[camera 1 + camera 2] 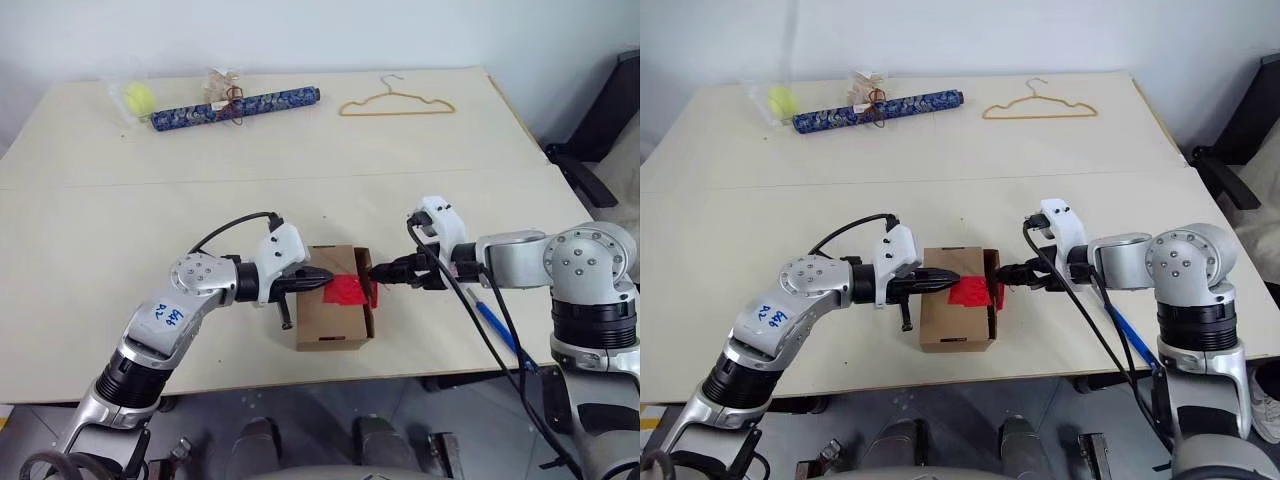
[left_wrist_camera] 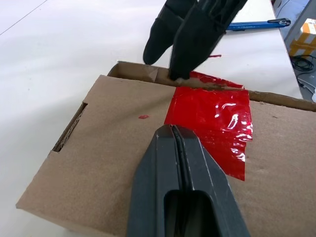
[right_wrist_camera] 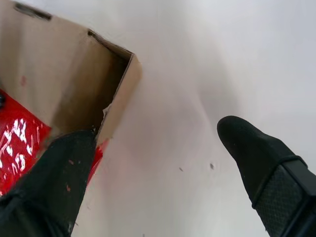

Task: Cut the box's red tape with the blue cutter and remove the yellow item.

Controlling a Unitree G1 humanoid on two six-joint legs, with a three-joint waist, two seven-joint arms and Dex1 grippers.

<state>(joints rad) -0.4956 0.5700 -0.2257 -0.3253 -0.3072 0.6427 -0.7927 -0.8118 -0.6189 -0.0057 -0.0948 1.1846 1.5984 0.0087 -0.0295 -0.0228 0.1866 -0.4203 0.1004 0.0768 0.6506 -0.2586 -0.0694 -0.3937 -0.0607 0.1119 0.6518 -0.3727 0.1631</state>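
Observation:
The brown box (image 1: 330, 318) sits near the table's front edge, with the red tape (image 1: 346, 291) on its top face. My left gripper (image 1: 322, 280) is shut, and its tip (image 2: 173, 132) rests on the box top at the edge of the tape. From the right, my right gripper (image 1: 378, 270) is open. One of its fingers (image 3: 64, 182) is against the raised flap at the box's right edge, the other (image 3: 261, 158) is over bare table. The blue cutter (image 1: 493, 322) lies on the table under my right arm. The yellow item is at the table's far side.
At the table's far side lie a dark blue patterned roll (image 1: 235, 108), a yellow-green ball in clear wrap (image 1: 138, 97), a small wrapped packet (image 1: 225, 85) and a tan wire hanger (image 1: 397, 103). A black chair (image 1: 600, 130) stands off the right edge.

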